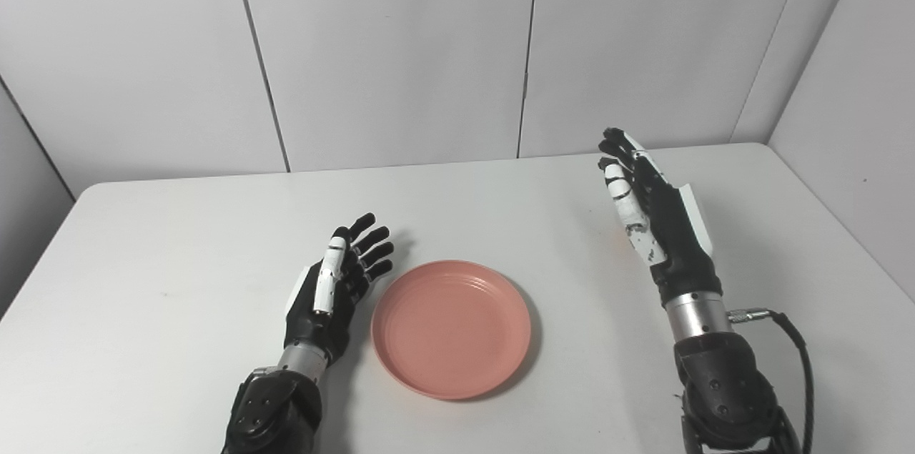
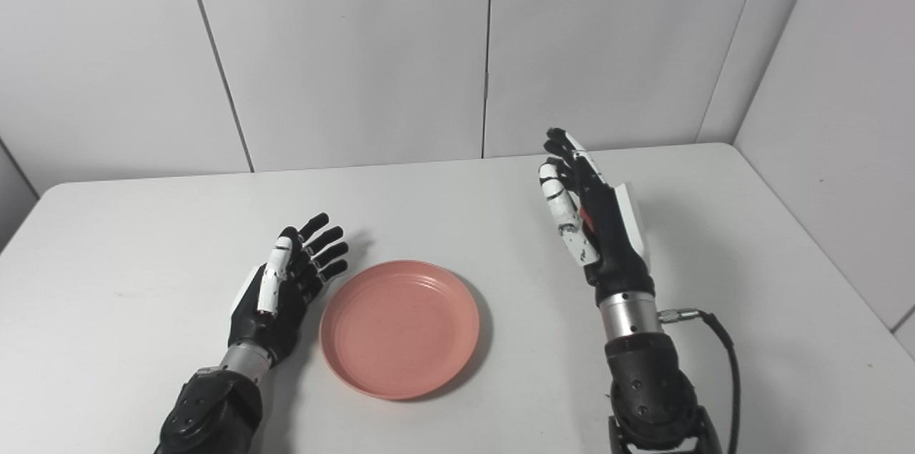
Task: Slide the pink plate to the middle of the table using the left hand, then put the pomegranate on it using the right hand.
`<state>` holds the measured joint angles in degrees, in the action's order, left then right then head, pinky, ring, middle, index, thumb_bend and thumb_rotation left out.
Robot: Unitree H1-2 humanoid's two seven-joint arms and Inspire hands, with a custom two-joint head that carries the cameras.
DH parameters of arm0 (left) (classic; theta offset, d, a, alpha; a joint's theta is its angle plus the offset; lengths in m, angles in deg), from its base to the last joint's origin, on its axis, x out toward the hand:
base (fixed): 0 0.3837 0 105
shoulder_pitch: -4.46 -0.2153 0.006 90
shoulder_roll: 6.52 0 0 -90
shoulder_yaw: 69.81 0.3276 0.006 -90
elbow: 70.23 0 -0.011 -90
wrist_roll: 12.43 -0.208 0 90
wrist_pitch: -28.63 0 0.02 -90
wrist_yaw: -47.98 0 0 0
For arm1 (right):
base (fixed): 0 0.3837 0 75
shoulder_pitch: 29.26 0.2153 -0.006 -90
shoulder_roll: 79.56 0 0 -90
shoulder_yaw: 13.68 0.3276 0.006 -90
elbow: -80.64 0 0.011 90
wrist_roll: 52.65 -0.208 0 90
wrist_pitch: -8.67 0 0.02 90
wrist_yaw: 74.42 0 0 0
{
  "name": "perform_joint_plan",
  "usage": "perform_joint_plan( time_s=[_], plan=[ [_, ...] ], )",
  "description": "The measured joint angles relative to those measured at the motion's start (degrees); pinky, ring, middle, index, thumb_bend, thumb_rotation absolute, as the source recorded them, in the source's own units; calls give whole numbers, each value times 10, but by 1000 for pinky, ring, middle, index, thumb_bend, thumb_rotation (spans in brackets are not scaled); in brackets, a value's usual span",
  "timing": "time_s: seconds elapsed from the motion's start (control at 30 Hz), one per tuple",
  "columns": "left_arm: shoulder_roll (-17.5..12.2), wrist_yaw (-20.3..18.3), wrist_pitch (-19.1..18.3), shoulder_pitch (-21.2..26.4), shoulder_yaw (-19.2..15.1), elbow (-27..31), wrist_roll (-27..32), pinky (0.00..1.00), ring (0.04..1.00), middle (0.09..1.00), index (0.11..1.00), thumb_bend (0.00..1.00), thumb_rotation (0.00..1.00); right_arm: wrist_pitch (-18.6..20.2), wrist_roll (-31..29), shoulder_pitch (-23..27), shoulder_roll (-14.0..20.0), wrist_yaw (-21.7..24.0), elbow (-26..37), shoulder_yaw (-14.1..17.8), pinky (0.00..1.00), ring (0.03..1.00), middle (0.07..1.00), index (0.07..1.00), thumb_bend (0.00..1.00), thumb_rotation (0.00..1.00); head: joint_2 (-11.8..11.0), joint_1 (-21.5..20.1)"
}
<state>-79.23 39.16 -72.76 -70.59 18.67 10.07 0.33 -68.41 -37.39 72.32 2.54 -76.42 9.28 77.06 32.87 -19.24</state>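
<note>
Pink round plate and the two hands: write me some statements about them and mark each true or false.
1. The pink round plastic plate has nothing on it. True.
2. The left hand grips the plate's rim. False: it is open beside the plate's left edge, fingers spread.
3. The right hand is well apart from the plate. True.
4. The plate sits at the far edge of the white table. False: it lies in the near half, about midway across.
5. A red pomegranate lies in plain sight on the table. False: only a small red patch shows behind the right hand in the right eye view.
</note>
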Motion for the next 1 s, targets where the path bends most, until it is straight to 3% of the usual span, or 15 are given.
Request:
perform_joint_plan(
  time_s=[0.3, 0.47, 0.6, 0.7, 1.0],
  plan=[
    [-3, -9, 12, 0, -2, -9, 8, 847, 844, 849, 841, 371, 1000, -1, 62, 33, 49, -16, -23, 26, 742, 833, 861, 870, 547, 875, -16, -17],
    [-5, -13, 31, 0, -2, -19, 8, 847, 847, 853, 843, 376, 1000, -1, 112, 34, 81, -16, -42, 25, 775, 845, 888, 901, 661, 678, -25, -36],
    [-14, -22, 38, 2, -2, -29, 10, 849, 849, 856, 846, 374, 1000, 5, 139, 42, 89, -15, -49, 25, 772, 857, 901, 918, 741, 629, -26, -41],
    [-16, -29, 48, 2, -2, -32, 11, 855, 854, 864, 855, 373, 1000, 25, 158, 54, 92, -10, -53, 23, 772, 872, 923, 941, 836, 583, -28, -46],
    [-25, -29, 94, -5, 2, -38, -6, 892, 876, 881, 868, 371, 1000, 98, 207, 66, 125, 48, -61, 4, 773, 891, 945, 967, 890, 569, -31, -55]
  ],
)
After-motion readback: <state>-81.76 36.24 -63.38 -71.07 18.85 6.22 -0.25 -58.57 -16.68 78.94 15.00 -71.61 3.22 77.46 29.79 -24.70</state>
